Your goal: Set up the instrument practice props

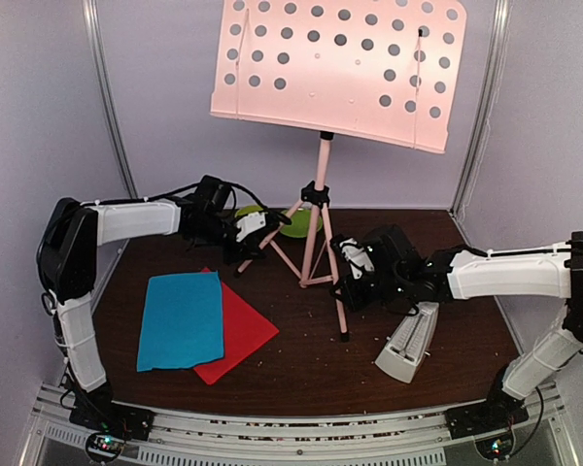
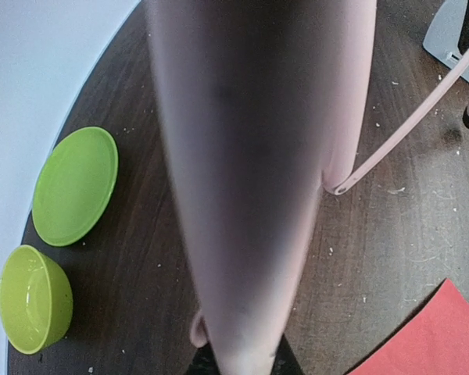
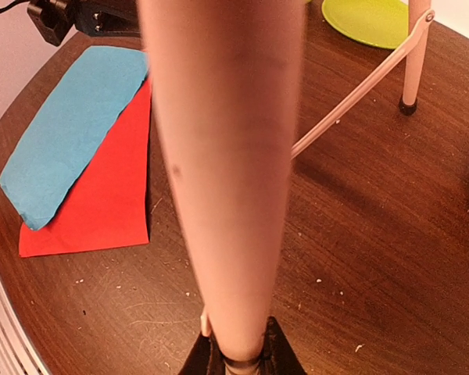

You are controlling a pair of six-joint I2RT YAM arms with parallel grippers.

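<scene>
**Overhead view.** The music stand [image 1: 335, 68] is up on its tripod at mid-table [image 1: 301, 379], and its desk is bare. The blue sheet [image 1: 182, 318] lies flat on top of the red sheet [image 1: 245, 335] at front left, well apart from the desk. The metronome [image 1: 408, 345] sits tilted at front right; whether it stands or lies I cannot tell. My judgement is that the stand is erected and the sheets and metronome are not yet placed. Both arms reach inward, low. The left gripper [image 1: 250, 231] is on the tripod's left leg and the right gripper [image 1: 348, 264] on its front leg.

**Left wrist view.** A pink leg [image 2: 250, 156] fills the frame and runs down between the fingers, which appear clenched on it. The green plate [image 2: 74, 186] and green bowl [image 2: 31, 298] lie to one side.

**Right wrist view.** Here too a leg is clamped at the foot of the frame. Both sheets lie to its left.
</scene>
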